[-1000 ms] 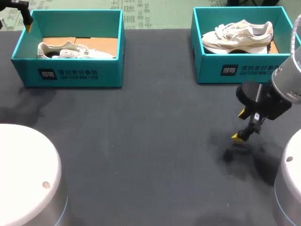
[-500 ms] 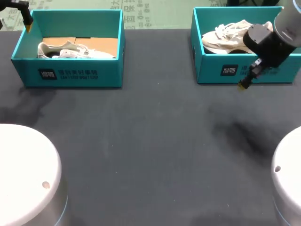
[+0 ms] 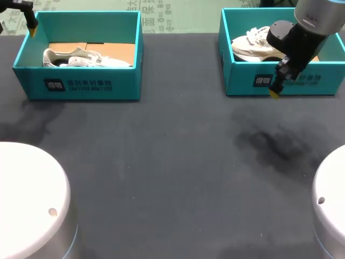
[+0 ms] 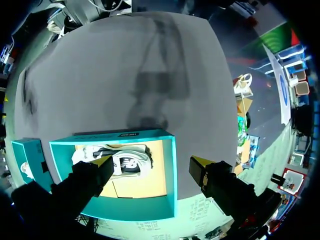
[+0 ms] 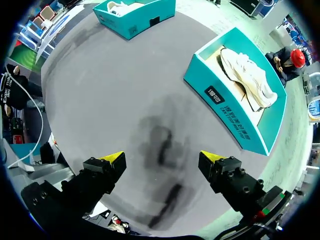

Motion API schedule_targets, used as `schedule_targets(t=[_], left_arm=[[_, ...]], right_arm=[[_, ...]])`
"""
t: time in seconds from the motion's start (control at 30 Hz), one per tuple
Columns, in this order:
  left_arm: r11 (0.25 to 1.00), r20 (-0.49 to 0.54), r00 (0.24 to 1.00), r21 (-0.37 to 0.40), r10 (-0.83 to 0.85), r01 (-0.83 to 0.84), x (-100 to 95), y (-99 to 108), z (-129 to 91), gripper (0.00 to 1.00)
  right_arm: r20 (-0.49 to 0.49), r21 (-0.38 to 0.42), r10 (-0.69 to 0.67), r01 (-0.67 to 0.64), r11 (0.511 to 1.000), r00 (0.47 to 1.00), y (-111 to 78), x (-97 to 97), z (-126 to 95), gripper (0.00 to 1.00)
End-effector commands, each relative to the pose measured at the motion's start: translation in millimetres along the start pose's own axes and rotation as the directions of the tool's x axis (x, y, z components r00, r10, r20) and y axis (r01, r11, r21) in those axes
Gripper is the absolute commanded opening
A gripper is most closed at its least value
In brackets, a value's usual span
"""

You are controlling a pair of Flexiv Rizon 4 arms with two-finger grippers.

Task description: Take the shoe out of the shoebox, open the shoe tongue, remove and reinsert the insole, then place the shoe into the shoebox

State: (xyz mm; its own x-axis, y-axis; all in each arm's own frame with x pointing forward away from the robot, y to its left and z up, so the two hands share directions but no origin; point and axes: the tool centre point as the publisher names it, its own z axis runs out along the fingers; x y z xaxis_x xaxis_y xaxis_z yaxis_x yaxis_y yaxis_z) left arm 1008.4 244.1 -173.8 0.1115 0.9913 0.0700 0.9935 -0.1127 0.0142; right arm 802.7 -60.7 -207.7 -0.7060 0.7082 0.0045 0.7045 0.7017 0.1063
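Dark tabletop [image 3: 172,162] with two teal shoeboxes, a shoe lying in each; both sets of jaws hold nothing.

Right shoe [image 3: 253,46] lies on its side in the right shoebox [image 3: 242,81], upper right of the head frame. It is well apart from the right jaws, which stand wide open over bare tabletop just before the box's front wall. Right arm [image 3: 302,32] enters from the upper right corner, angled down across the box and hiding the shoe's heel end. Left shoe [image 3: 81,58] sits in the left shoebox [image 3: 81,86], to the right of the left jaws, which are also spread open. Left arm [image 3: 16,4] is cut off at the upper left corner.
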Motion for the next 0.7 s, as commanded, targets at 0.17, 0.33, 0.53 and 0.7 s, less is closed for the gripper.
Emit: schedule_targets(t=[0.17,0.33,0.53,0.7], left_arm=[[1.0,-0.001,1.0,-0.001,0.001,-0.001,0.3,-0.3,-0.1,1.0],[1.0,-0.001,1.0,-0.001,0.001,-0.001,0.3,-0.3,-0.1,1.0],[1.0,-0.001,1.0,-0.001,0.001,-0.001,0.3,-0.3,-0.1,1.0],[1.0,-0.001,1.0,-0.001,0.001,-0.001,0.3,-0.3,-0.1,1.0]], right_arm=[[0.032,0.132,0.302,-0.303,0.944,0.953,1.7,-83.3,-7.3,1.0],[0.068,0.155,0.411,-0.417,0.896,0.909,4.7,-132.5,-10.3,1.0],[0.091,0.141,0.506,-0.514,0.846,0.858,28.7,-187.0,-9.5,1.0],[0.121,0.146,0.523,-0.536,0.831,0.844,37.5,-200.1,-10.8,1.0]])
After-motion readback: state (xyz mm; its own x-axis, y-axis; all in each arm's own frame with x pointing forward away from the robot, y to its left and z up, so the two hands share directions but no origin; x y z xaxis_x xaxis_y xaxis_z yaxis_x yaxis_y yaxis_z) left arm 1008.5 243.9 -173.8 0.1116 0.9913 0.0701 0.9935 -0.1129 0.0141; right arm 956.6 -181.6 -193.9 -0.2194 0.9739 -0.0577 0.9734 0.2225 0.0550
